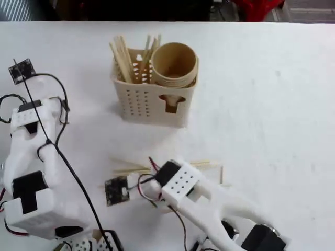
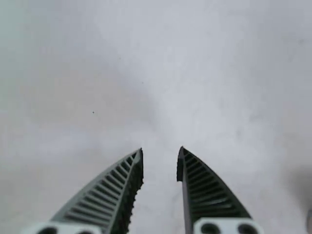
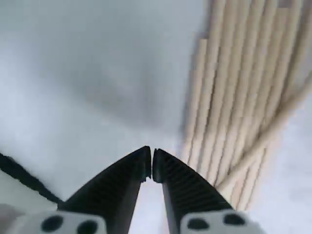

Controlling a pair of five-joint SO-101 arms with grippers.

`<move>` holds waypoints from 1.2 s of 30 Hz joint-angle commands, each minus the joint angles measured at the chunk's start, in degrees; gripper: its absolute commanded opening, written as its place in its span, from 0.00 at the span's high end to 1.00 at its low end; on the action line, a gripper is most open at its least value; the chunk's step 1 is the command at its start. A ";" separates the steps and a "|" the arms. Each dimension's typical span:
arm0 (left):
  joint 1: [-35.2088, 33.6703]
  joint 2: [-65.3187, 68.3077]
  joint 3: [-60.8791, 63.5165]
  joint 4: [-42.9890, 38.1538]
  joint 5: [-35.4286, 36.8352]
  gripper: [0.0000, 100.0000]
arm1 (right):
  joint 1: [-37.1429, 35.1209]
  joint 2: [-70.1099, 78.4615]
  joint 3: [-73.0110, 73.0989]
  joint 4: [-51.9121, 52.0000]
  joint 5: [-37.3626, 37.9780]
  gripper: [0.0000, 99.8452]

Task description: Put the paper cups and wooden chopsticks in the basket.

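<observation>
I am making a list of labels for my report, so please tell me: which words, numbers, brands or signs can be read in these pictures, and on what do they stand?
None can be read.
The basket, the paper cups and the wooden chopsticks: no print visible.
The dark board on the table and the second dark board: any marks are too small to read.

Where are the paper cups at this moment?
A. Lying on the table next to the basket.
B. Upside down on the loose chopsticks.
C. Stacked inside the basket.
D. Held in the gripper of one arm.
C. In the high view the paper cups stand nested together inside the basket, mouth up, and not on the table.
</observation>
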 commanded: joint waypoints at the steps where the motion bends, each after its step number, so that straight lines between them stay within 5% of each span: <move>1: 0.66 -0.22 -0.88 -1.05 0.53 0.87 | -0.92 -1.01 0.53 0.13 3.16 0.98; 16: 0.57 -0.22 -0.70 -1.05 0.53 0.87 | 14.46 24.84 -19.60 -8.40 0.18 0.98; 25: 0.66 -0.22 -0.88 -1.05 0.53 0.87 | 14.81 23.52 -23.30 -11.03 -13.01 0.98; 36: 0.75 -0.22 -0.88 -1.05 0.53 0.87 | 14.99 11.82 -22.15 -8.84 -13.19 0.98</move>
